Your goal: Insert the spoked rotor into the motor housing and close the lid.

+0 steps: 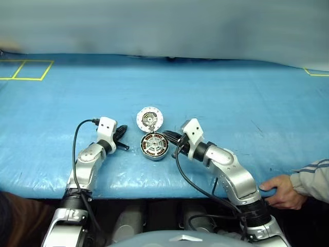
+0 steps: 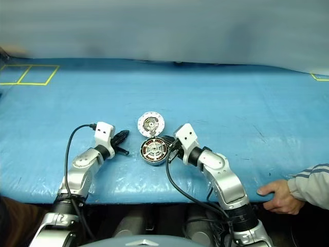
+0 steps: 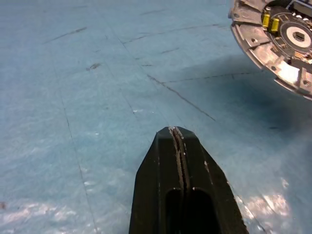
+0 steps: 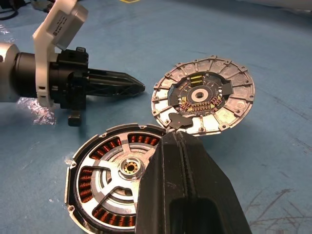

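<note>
The motor housing [image 4: 105, 187] lies flat on the blue table, copper windings showing between the silver spokes of the spoked rotor [image 4: 127, 168] seated inside it. The lid [image 4: 202, 100] leans tilted at the housing's far rim, its inner face with the dark centre turned toward me. My right gripper [image 4: 176, 135] is shut and empty, its tip over the housing's right rim near the foot of the lid. To the left of the housing, a short gap away, my left gripper [image 1: 124, 130] is shut on nothing and points toward the housing and lid.
A person's hand [image 1: 280, 191] with a grey striped sleeve rests on the table's front edge at the right. Yellow tape lines [image 1: 25, 69] mark the far left corner. Bare blue table surface [image 1: 231, 98] stretches behind and to both sides.
</note>
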